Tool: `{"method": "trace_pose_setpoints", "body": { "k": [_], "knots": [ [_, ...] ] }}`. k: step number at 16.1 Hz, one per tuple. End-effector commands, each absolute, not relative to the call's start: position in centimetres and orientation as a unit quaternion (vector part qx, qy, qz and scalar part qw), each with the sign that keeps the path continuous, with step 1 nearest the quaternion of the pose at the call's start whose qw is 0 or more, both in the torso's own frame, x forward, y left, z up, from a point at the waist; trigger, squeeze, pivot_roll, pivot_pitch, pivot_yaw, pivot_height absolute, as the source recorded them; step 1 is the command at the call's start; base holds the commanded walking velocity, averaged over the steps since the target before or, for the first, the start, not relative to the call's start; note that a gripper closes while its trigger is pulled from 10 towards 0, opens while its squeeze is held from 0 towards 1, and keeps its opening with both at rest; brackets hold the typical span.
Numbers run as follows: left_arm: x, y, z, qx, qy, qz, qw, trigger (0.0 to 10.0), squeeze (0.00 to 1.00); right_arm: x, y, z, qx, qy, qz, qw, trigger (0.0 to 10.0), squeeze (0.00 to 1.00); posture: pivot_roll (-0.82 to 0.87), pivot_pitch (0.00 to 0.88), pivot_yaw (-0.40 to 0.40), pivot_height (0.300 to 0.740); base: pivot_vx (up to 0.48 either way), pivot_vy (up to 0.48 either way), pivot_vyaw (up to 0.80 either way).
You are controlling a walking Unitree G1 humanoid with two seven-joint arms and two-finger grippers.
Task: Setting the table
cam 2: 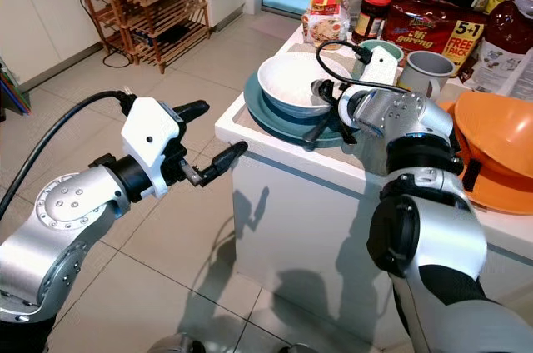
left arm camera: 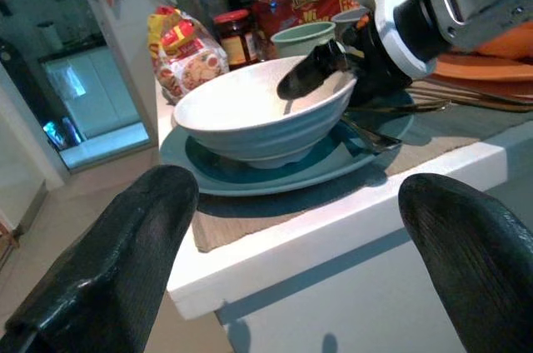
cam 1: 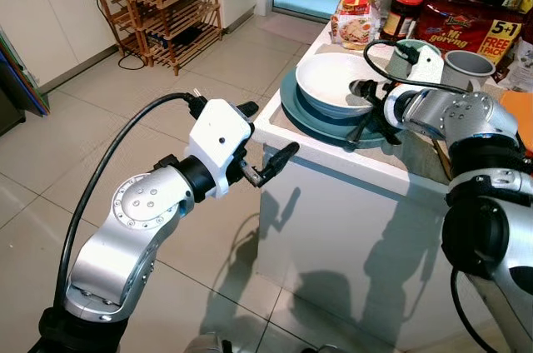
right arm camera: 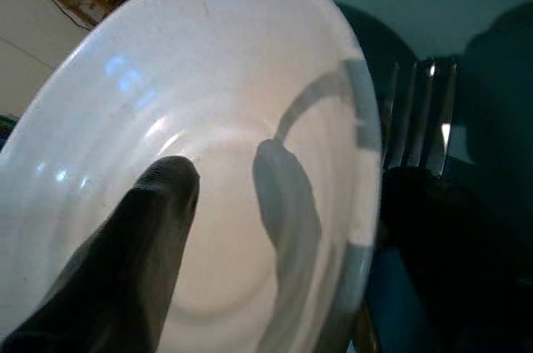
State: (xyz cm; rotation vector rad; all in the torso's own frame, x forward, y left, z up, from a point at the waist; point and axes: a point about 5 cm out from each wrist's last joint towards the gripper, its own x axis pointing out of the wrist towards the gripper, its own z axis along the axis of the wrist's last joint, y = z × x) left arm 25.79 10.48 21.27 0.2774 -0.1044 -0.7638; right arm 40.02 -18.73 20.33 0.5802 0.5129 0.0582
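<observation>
Bowl (cam 1: pixel 343 80): glazed ceramic by the look, so likely rigid, fairly heavy, slick, chips if knocked. Best hold is the rim wall, one finger inside and one outside. White inside, blue-grey outside. It sits on a teal plate (cam 1: pixel 293 106) at the bench (cam 1: pixel 333 153) corner; fork (left arm camera: pixel 366 132) on the plate beside it.

Right gripper (cam 1: pixel 364 107): parted, straddling the near rim, one finger (right arm camera: pixel 141 228) in the bowl, the other outside over the fork. Not yet clamped.

Left gripper (cam 1: pixel 268 140): spread, holding nothing, off the bench edge near the corner.
</observation>
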Motion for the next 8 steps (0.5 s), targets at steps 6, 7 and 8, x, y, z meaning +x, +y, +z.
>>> {"method": "trace_pose_setpoints", "body": {
  "k": [6, 7, 8],
  "knots": [
    [25.59, 10.13, 21.37, 0.146, -0.051, -0.378, 0.913, 10.0, 0.00, 40.43, -19.29, 21.52, 0.276, 0.233, 0.034, 0.932, 0.0, 0.00, 0.12, 0.000, -0.051, 0.740, 0.000, 0.000, 0.00],
    [25.62, 10.09, 21.38, 0.146, -0.052, -0.378, 0.913, 10.0, 0.00, 40.43, -19.30, 21.46, 0.277, 0.235, 0.034, 0.931, 0.0, 0.00, 0.12, 0.000, -0.052, 0.740, 0.000, 0.000, 0.00],
    [25.67, 10.09, 21.39, 0.146, -0.052, -0.377, 0.913, 10.0, 0.00, 40.45, -19.28, 21.45, 0.279, 0.236, 0.035, 0.930, 0.0, 0.00, 0.12, 0.000, -0.053, 0.740, 0.000, 0.000, 0.00]
  ]
}}
